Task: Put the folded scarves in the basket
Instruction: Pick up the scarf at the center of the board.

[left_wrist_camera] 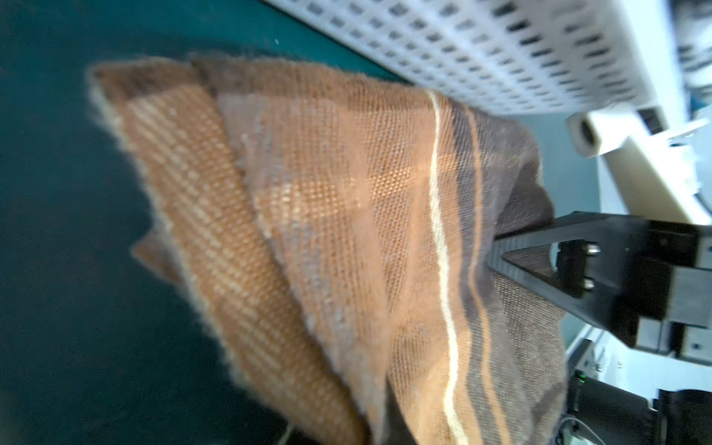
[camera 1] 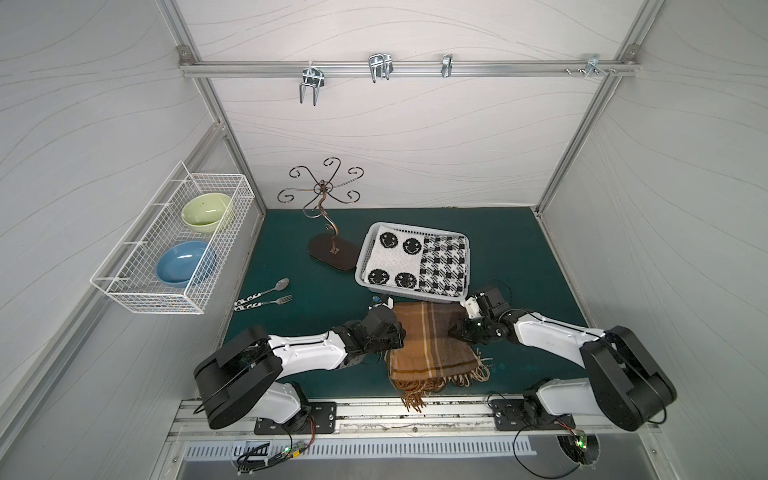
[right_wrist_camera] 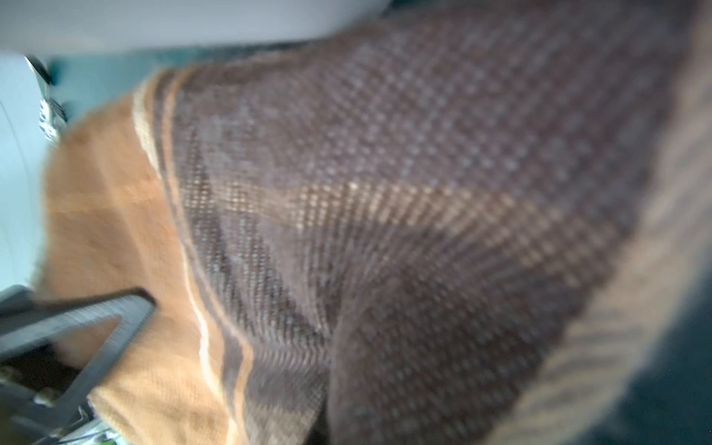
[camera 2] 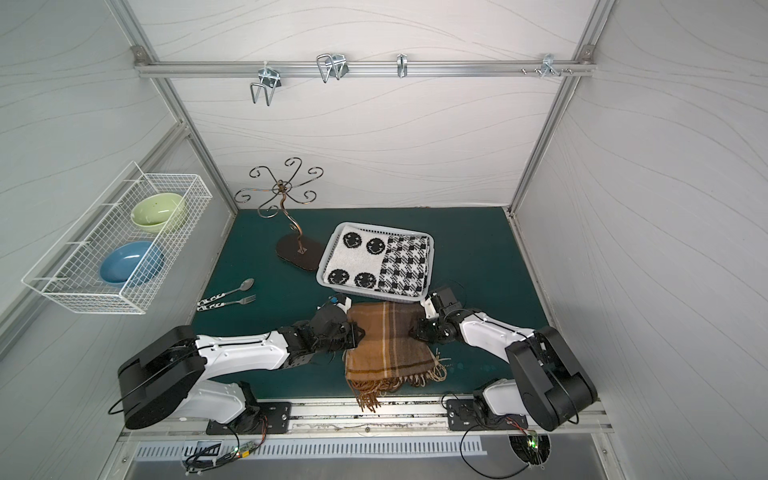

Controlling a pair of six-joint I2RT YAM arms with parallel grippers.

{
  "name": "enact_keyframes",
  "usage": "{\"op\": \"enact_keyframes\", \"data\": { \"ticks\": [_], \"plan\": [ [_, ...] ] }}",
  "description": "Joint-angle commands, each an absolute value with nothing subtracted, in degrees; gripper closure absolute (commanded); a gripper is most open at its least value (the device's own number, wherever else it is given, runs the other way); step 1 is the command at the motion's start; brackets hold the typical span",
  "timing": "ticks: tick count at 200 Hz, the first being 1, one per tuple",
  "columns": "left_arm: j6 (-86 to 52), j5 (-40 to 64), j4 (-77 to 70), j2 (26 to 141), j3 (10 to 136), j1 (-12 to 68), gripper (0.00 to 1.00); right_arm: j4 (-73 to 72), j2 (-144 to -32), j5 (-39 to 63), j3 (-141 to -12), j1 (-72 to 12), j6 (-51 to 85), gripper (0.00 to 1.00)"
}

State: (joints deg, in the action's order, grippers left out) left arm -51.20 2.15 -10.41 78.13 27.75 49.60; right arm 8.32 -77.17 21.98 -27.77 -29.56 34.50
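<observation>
Brown plaid scarf, folded, lies on the counter just outside the basket, on its side nearest the arms' bases, with the fringe trailing away from the basket. The left tool is pressed together, pinching the scarf's left edge; the right tool pinches its right edge. Two folded black-and-white cloths fill the basket

No legible writing; smiley faces on a white cloth
</observation>
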Motion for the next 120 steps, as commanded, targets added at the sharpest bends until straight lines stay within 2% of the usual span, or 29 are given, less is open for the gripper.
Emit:
{"op": "enact_keyframes", "data": {
  "ticks": [1,21,54,81,120],
  "plan": [
    [-49.6,3.7,-8.8,74.6,26.1,45.7,1.0,12.1,-75.6,23.3,-25.9,-30.4,32.6,1.0],
    [-48.1,4.6,-5.7,73.1,27.3,45.4,1.0,12.3,-71.7,23.9,-25.4,-31.8,32.3,1.0],
    [-49.6,7.5,-7.9,73.5,27.1,45.8,1.0,19.1,-65.2,19.3,-28.0,-36.3,33.6,1.0],
    [-49.9,8.0,-7.5,72.9,26.9,46.2,1.0,26.1,-60.3,14.9,-28.3,-36.2,35.1,1.0],
    [-49.9,6.7,-2.7,68.5,29.1,49.2,1.0,31.8,-50.9,15.2,-27.9,-36.4,36.7,1.0]
  ]
}}
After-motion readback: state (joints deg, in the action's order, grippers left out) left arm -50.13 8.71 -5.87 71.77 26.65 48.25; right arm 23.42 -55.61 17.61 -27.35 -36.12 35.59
